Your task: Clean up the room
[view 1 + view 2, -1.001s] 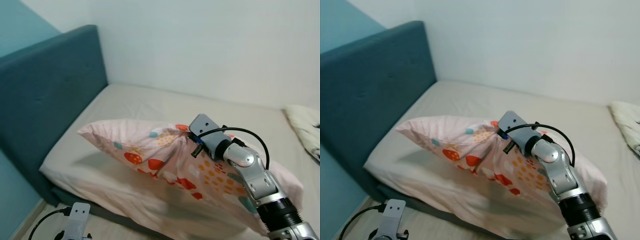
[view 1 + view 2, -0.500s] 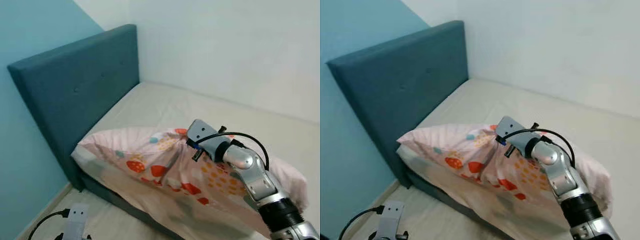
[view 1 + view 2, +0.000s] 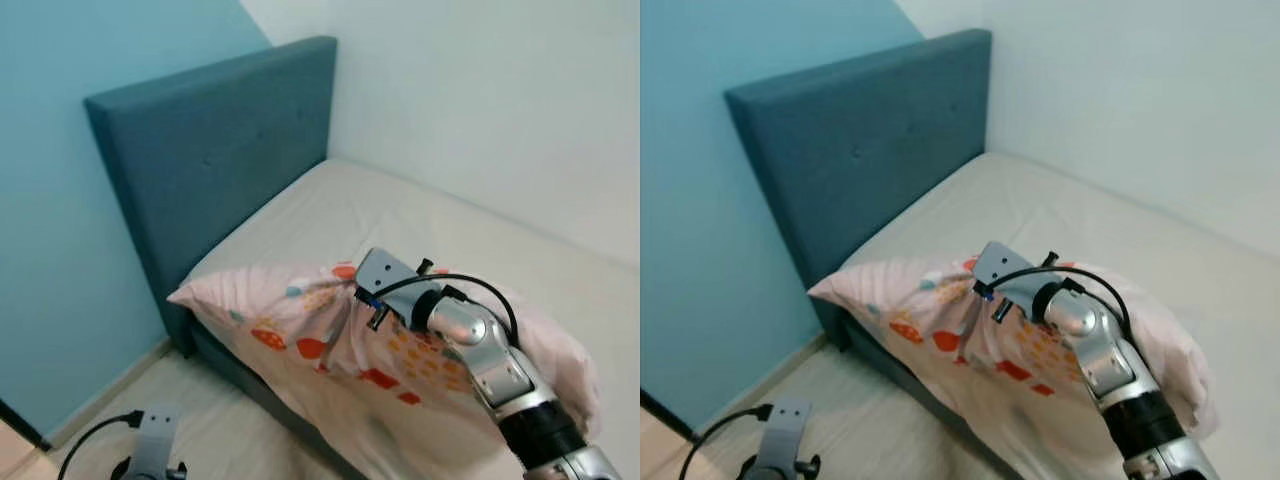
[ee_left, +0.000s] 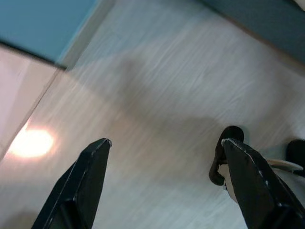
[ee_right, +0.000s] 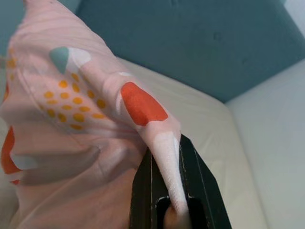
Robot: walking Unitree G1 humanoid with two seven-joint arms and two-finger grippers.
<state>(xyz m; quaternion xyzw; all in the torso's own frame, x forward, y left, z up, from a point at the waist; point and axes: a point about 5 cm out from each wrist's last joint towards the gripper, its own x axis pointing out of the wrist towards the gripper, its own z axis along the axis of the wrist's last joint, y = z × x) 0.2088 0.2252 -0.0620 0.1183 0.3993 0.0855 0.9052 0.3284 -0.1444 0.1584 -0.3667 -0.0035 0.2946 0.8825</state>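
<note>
Now the head camera is showing more blue wall and floor than a second ago; the right gripper is still pinching the pink pillow over the mattress corner, headboard at ten o'clock. Wrist views: fingers clamping fabric; left gripper hanging spread over floor.

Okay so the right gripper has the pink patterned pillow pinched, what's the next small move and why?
Probably carry the pink patterned pillow toward the teal padded headboard before letting go. The right gripper has its fingers shut on a fold of fabric, and the pillow hangs over the near corner of the beige mattress, short of the headboard. The left gripper hangs open over the floor.
</note>
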